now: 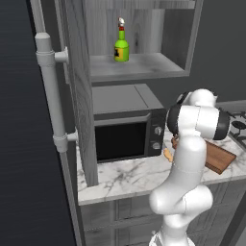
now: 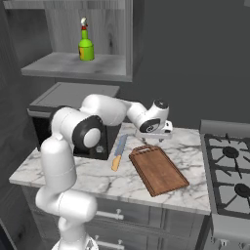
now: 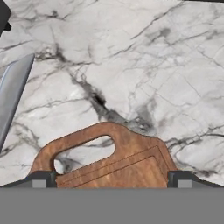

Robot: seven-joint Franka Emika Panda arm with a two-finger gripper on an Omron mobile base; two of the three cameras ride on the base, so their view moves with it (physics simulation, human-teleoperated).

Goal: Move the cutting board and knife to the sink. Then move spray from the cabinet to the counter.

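Cutting board (image 2: 158, 169) flat on marble counter (image 2: 97, 178), beside stove (image 2: 229, 168).

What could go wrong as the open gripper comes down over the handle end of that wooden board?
The gripper hangs open above the reddish-brown wooden cutting board's handle; the flat board may slip out. The orange-handled knife lies beside it and could get knocked. The black-grated stove stands near the board's far side.

From behind the arm I saw the green spray bottle (image 1: 121, 47) standing upright on the cabinet's (image 1: 81, 96) open shelf, above the microwave (image 1: 127, 129). The cutting board (image 1: 220, 157) lay near the counter's (image 1: 125, 178) right front edge, mostly hidden by my arm, the knife's (image 1: 167, 154) orange handle just left of it.
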